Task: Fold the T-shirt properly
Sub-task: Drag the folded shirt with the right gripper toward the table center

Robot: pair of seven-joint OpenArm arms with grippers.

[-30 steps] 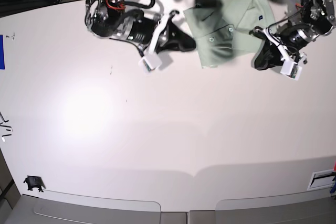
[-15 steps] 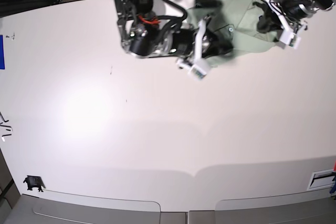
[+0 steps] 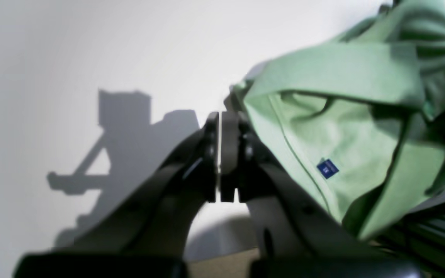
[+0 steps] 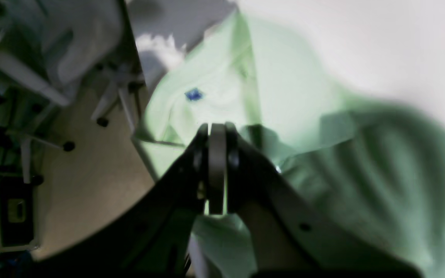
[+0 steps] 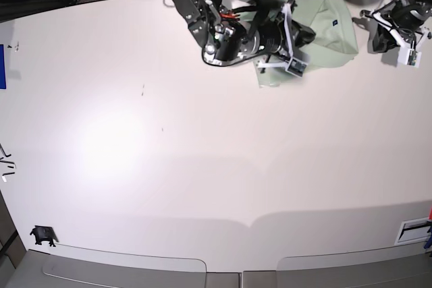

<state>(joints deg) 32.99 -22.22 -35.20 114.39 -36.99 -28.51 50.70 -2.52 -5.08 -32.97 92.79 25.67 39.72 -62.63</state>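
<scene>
the shirt (image 5: 332,28) lies bunched at the far edge of the white table (image 5: 202,166). the right gripper (image 4: 216,170) sits over its cloth, jaws pressed together. the left gripper (image 3: 222,154) hangs beside it, jaws together, holding nothing.

Legible text: none. Small dark blue tag (image 3: 327,168) on the T-shirt (image 3: 346,127) — marking too blurred to read.

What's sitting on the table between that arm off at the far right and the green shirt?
Nothing. In the base view, only bare white table separates the shut left gripper from the T-shirt. The left wrist view shows its jaws closed beside the cloth, holding none.
</scene>
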